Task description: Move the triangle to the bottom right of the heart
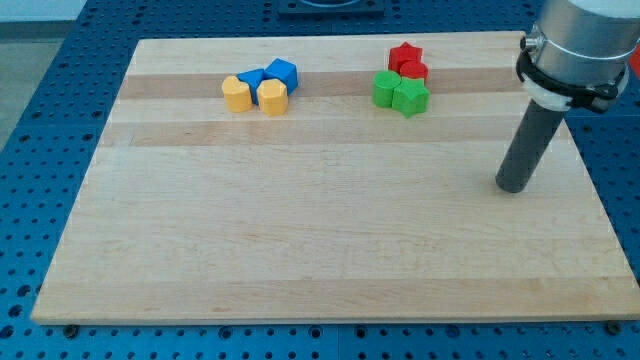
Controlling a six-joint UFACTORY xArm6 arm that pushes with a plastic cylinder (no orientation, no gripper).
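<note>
A small blue triangle (pixel 252 77) lies in a tight cluster at the view's upper left. It touches a blue cube (pixel 283 72) on its right. A yellow block that looks like the heart (pixel 236 93) is just below and left of the triangle. A second yellow block, about hexagonal (pixel 272 97), is just below and right of it. My tip (pixel 513 186) rests on the board at the view's right, far from this cluster and touching no block.
A second cluster sits at the upper middle right: a red star (pixel 405 54), a red round block (pixel 414 71), a green round block (pixel 384 88) and a green star (pixel 410 97). The wooden board (pixel 320 250) lies on a blue perforated table.
</note>
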